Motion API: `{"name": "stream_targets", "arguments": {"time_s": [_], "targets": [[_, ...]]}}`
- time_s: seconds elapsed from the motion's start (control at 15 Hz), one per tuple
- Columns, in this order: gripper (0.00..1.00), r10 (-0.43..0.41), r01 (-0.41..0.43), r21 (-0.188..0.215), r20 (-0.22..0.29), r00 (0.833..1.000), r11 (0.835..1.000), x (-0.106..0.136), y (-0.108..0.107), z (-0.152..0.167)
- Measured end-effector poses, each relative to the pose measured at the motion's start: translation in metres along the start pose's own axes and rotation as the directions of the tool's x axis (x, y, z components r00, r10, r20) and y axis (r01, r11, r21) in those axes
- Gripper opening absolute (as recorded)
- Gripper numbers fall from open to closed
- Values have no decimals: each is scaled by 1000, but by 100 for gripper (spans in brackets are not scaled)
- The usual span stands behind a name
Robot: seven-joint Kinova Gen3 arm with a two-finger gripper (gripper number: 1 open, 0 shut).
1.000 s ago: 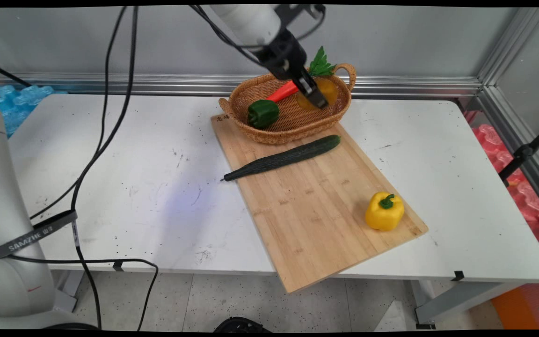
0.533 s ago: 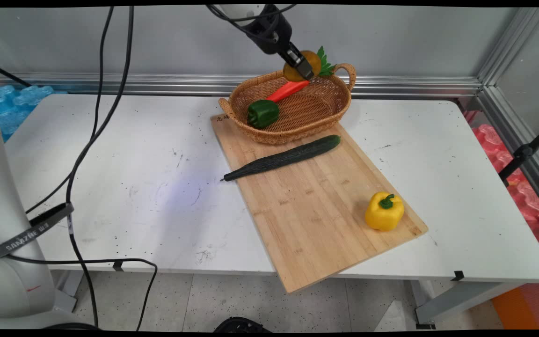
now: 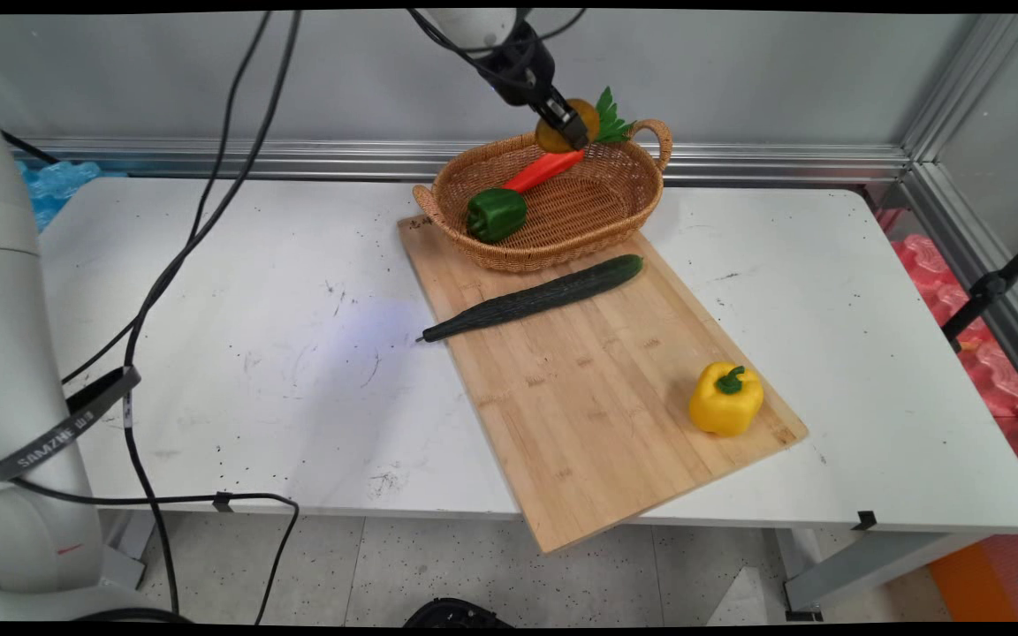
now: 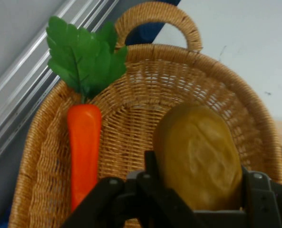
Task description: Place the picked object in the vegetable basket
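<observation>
My gripper [image 3: 573, 132] hangs above the back of the wicker basket [image 3: 619, 212], shut on a brownish-yellow potato [image 3: 553, 132]. In the hand view the potato [image 4: 198, 156] sits between my fingers, lifted clear of the basket [image 4: 198, 80] below. An orange carrot [image 3: 543, 170] with green leaves [image 3: 611, 119] lies in the basket along its back wall; the carrot [image 4: 83, 152] shows to the left of the potato. A green pepper [image 3: 496, 214] rests at the basket's left end.
The basket stands on the far end of a wooden cutting board [image 3: 597, 389]. A long dark cucumber [image 3: 535, 299] lies across the board, and a yellow pepper [image 3: 725, 399] sits near its right corner. Black cables [image 3: 182, 247] hang at the left.
A second ago the gripper was over the front of the basket, already shut on the potato. It carried the potato across to the basket's back rim and has barely moved since.
</observation>
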Motion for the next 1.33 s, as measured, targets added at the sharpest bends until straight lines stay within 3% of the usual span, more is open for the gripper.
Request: {"name": "stream_targets", "arguments": {"time_s": [0.6,1.0,1.07,1.33], "targets": [[0,12,-13,12,98,995,1000,-6,-12,91],[0,11,-15,26,138,990,1000,-12,-17,124],[100,12,-16,27,142,990,1000,-14,-17,127],[100,24,-29,27,143,989,999,-18,-16,131]]}}
